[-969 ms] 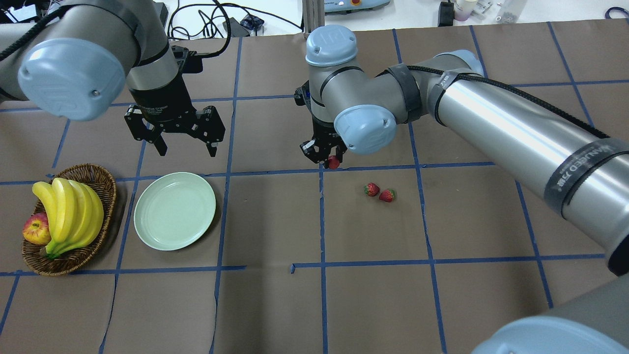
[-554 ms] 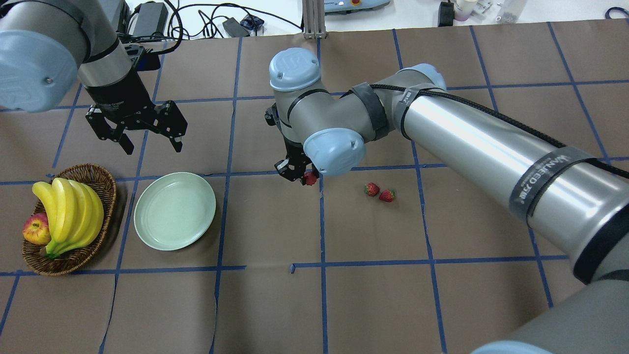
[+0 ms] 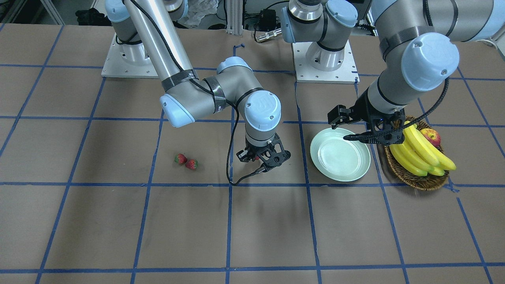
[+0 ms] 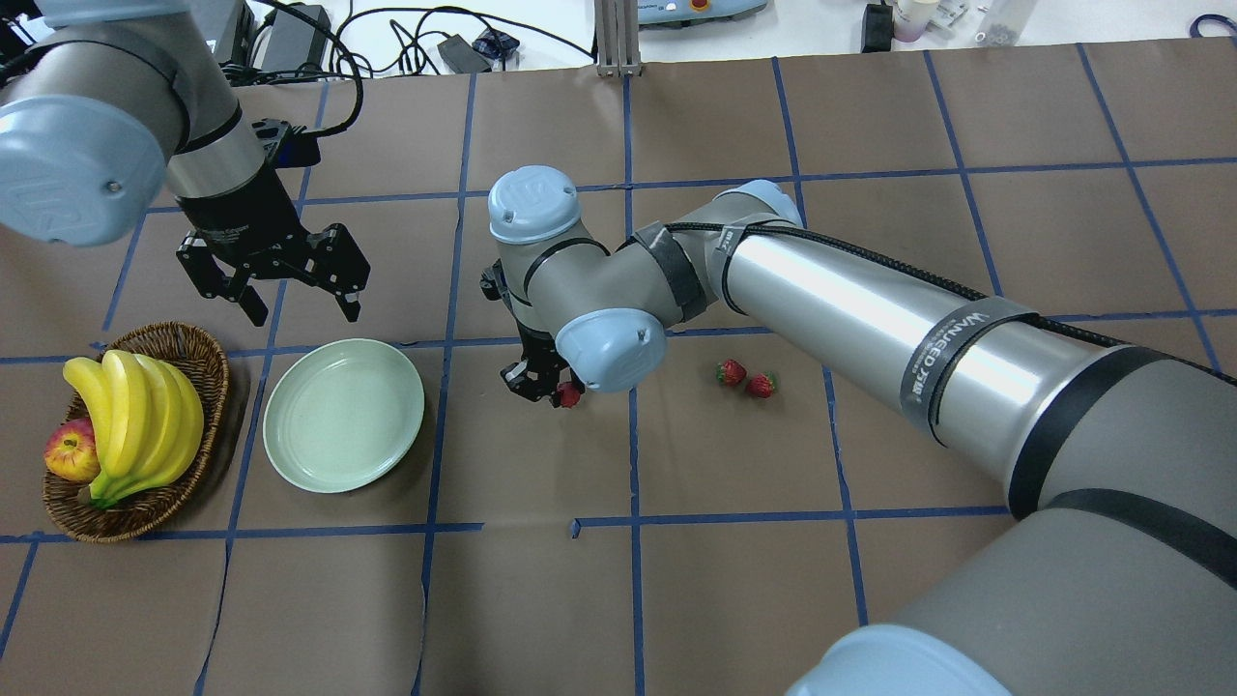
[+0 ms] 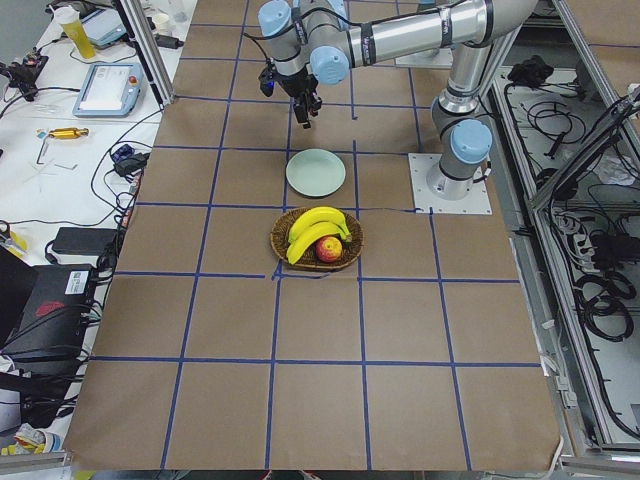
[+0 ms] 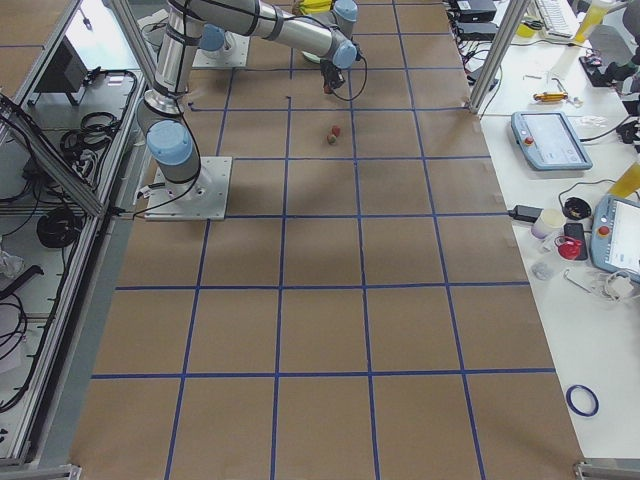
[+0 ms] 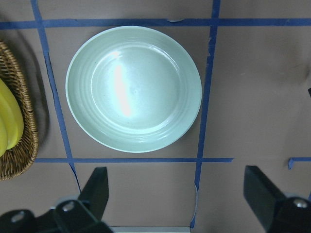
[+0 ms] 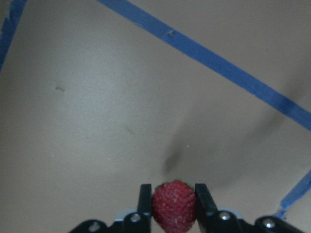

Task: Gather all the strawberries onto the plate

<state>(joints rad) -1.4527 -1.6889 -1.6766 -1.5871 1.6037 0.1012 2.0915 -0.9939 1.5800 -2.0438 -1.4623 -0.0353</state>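
Right gripper (image 4: 551,387) has a strawberry (image 8: 174,208). The wrist camera shows the two fingers (image 8: 144,199) clamped on either side of the red, speckled fruit, which hangs clear of the brown paper with a dark shadow under it. From overhead, that berry sits above the bench (image 4: 734,580), roughly midway between the plate (image 4: 343,414) on the left and the pair of strawberries (image 4: 732,371) on the right. Those two lie on the paper just beside each other, possibly touching, inside one blue-taped square and well apart from the plate.

Over to the left gripper (image 4: 304,311): it hovers just past the far rim of the plate, fingers (image 7: 95,191) spread wide with nothing between them. Its wrist camera looks straight down on the whole mint-green dish, which is glossy and has no fruit in it.

Left of the plate, just beside it but not touching, stands the wicker basket (image 4: 208,367). It holds a bunch of bananas (image 4: 135,416), with a red-yellow apple (image 4: 70,451) tucked against them on the left side.
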